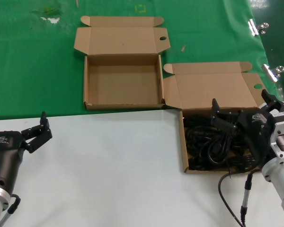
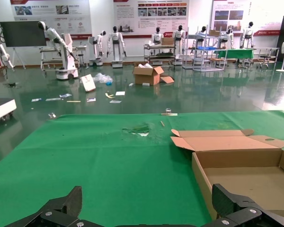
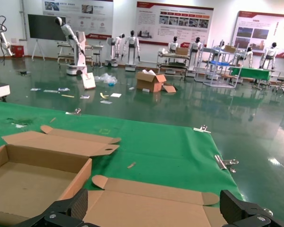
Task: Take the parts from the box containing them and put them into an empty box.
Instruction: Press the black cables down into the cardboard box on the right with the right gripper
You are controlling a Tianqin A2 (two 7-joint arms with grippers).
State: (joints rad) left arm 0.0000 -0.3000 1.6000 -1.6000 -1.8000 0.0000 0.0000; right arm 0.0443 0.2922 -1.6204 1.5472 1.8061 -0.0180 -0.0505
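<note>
The empty box (image 1: pixel 123 82) lies open on the green cloth at the back centre; it also shows in the left wrist view (image 2: pixel 246 182) and the right wrist view (image 3: pixel 33 182). The box containing the parts (image 1: pixel 184 142) sits at the right, its lid (image 1: pixel 213 90) folded back. Black power cords (image 1: pixel 210 142) fill it in a tangled heap. My right gripper (image 1: pixel 242 106) hovers open over this box's far side; in its wrist view (image 3: pixel 156 213) the lid (image 3: pixel 156 201) lies between the fingers. My left gripper (image 1: pixel 35 128) is open and empty over the white table at the left, also seen in its wrist view (image 2: pixel 149 210).
A green cloth (image 1: pixel 33 71) covers the back of the table and white tabletop (image 1: pixel 109 165) the front. Metal clips (image 1: pixel 257 27) hold the cloth at the right edge. A black cable (image 1: pixel 227 189) hangs from my right arm near the front.
</note>
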